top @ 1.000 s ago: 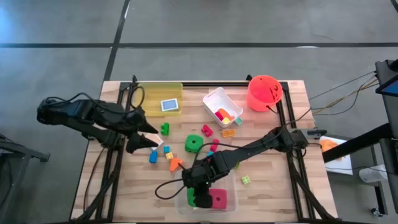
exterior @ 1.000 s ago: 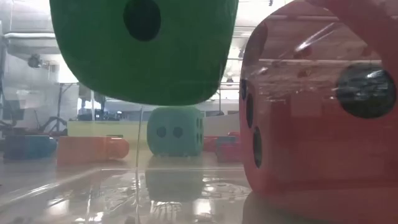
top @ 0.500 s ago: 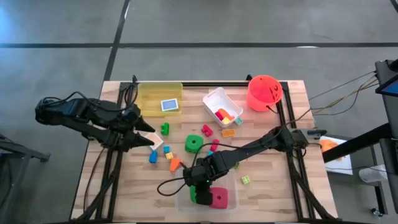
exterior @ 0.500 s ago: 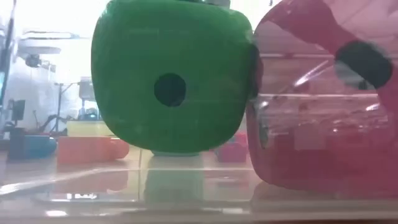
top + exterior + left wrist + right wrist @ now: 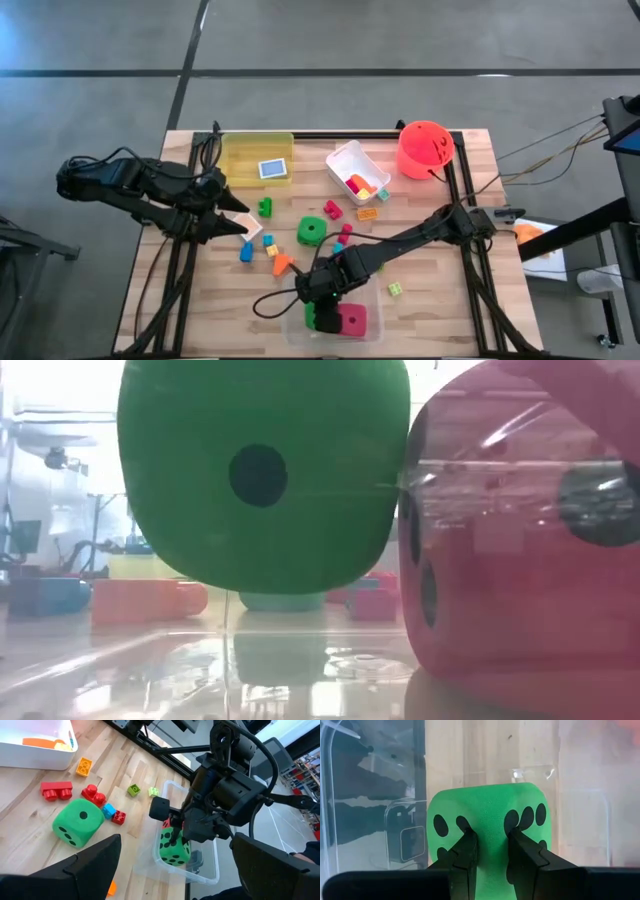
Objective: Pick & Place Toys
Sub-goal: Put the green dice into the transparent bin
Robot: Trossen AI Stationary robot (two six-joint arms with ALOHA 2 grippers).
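Note:
A clear tub point(image 5: 371, 327) stands at the table's near edge, and a pink die point(image 5: 352, 320) rests on its floor. My right gripper point(image 5: 320, 302) is shut on a green dotted die point(image 5: 311, 317) inside the tub, just left of the pink die point(image 5: 520, 560). A second green die point(image 5: 312, 231) sits on the table's middle among small bright blocks point(image 5: 275, 262). My left gripper point(image 5: 240, 228) stands open above the table's left half, holding nothing. My right gripper pinches the green die's upper, dotted face point(image 5: 487, 827) between its two fingers point(image 5: 466, 847), and the soft foam bulges up between them. The fingers come steeply from above. The die point(image 5: 262, 470) hangs clear of the tub's floor, close against the pink die.
A yellow tub point(image 5: 240, 150) with a blue tile point(image 5: 273, 169) stands at the far left. A white tub point(image 5: 345, 155) with blocks is at the far middle, an orange bucket point(image 5: 425, 148) at the far right. Loose blocks point(image 5: 395, 289) lie right of the clear tub.
My right gripper has sunk a little into the clear tub with the green die. The die has come lower beside the pink die. It stays clear of the tub's floor.

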